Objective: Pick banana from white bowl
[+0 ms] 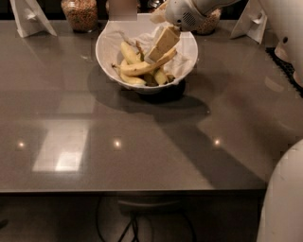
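On the tabletop [142, 156], the white bowl [101, 59] stands mid far edge. The gripper [158, 49] reaches into it, meeting the banana [139, 68] near its right end; its jaws are still wide apart but closing. Confirm firm hold, then lift vertically clear of the rim.

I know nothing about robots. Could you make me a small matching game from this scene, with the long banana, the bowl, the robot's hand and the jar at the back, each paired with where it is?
Things:
1. banana
2. white bowl
3. hand
4. glass jar

Places:
A. at the back edge of the table
B. lying inside the bowl
C. reaching down into the bowl from the upper right
D. standing on the grey table, towards the back middle

Pairs: 1-B, 2-D, 3-C, 4-A
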Action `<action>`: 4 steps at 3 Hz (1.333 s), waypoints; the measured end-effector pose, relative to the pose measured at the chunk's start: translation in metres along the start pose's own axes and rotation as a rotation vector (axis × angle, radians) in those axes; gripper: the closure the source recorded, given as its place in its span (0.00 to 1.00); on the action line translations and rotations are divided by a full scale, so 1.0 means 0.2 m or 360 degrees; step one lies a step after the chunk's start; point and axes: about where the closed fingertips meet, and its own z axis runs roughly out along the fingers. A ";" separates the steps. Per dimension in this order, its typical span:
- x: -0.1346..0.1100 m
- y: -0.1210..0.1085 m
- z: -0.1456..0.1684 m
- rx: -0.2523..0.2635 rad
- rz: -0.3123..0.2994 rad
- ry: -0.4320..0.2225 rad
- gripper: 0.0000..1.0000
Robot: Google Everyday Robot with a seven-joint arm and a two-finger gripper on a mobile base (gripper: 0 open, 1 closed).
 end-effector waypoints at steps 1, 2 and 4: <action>0.04 0.03 0.06 -0.0039 0.0045 -0.0012 0.31; 0.07 0.05 0.12 -0.0065 0.0046 0.0017 0.30; 0.15 0.06 0.17 -0.0102 0.0061 0.0084 0.37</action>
